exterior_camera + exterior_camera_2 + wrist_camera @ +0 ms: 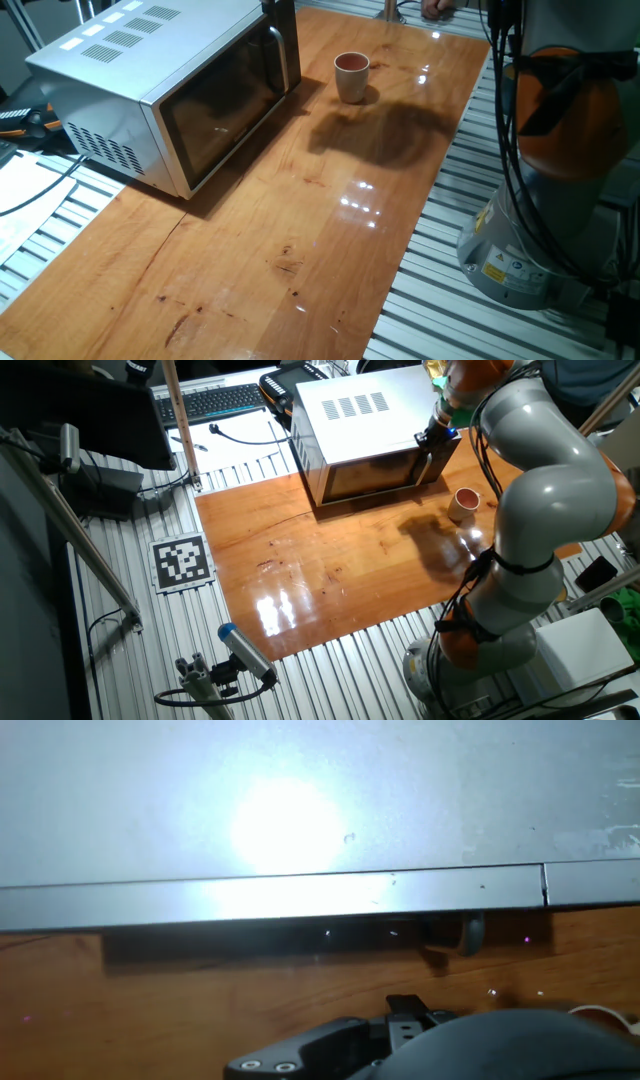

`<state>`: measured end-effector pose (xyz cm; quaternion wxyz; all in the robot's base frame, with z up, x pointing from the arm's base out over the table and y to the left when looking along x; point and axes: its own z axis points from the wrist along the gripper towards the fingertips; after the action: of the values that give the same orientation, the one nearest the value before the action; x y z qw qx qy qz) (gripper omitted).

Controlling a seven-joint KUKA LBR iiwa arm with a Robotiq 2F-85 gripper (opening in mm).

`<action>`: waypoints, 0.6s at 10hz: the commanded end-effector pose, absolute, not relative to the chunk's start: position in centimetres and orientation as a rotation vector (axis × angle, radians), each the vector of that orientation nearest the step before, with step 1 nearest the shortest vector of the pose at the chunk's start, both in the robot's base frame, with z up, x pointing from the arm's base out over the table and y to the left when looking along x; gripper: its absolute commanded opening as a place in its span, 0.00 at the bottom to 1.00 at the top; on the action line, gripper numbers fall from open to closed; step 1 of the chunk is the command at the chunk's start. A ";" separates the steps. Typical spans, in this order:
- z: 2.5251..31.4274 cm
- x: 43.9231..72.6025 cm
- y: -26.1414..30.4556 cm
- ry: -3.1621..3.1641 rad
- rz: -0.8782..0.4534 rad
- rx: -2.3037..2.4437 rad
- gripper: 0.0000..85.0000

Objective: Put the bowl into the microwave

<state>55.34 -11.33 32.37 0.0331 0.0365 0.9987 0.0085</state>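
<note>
Microwave (165, 95): sits on the far-left part of the wooden table (300, 250) in one fixed view. Silver-white box, vent slots on top and on the left side. Dark glass door is closed, facing the middle of the table. Vertical bar handle (283, 50) is at the far end of the door.

Bowl (351, 76): small cream cup with a reddish-brown inside, upright on the table. It stands just right of the microwave's handle end, apart from the microwave, nothing touching it. In the other fixed view it (466, 503) sits right of the microwave (365, 430), just left of the arm (545, 490).

Claw (436, 438): dark, at the near-right corner of the microwave in the other fixed view, by the handle end of the door. Well clear of the bowl. Cannot tell whether its fingers are apart or together; they are too small and dark there.

Hand view: looks down at the flat grey top of the microwave (300, 810) with a bright glare spot, its edge, then a strip of table. Only part of the dark claw body shows at the bottom edge, with a fingertip visible.

Shadow: a dark patch lies on the table right of the bowl in one fixed view.

Surroundings: a keyboard (215, 402) lies beyond the table's far-left end; a black-and-white marker tag (181, 561) lies on the slatted metal bench left of the table.
</note>
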 end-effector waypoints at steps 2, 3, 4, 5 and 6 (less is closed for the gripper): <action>32.4 55.4 -11.3 3.080 0.050 0.156 0.00; 32.4 55.4 -11.3 3.083 0.018 0.146 0.00; 32.4 55.4 -11.3 3.080 -0.010 0.117 0.00; 32.4 55.4 -11.3 3.073 -0.020 0.104 0.00; 32.4 55.4 -11.3 3.075 -0.056 0.094 0.20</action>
<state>55.37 -11.30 32.38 0.0324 0.0277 0.9989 -0.0193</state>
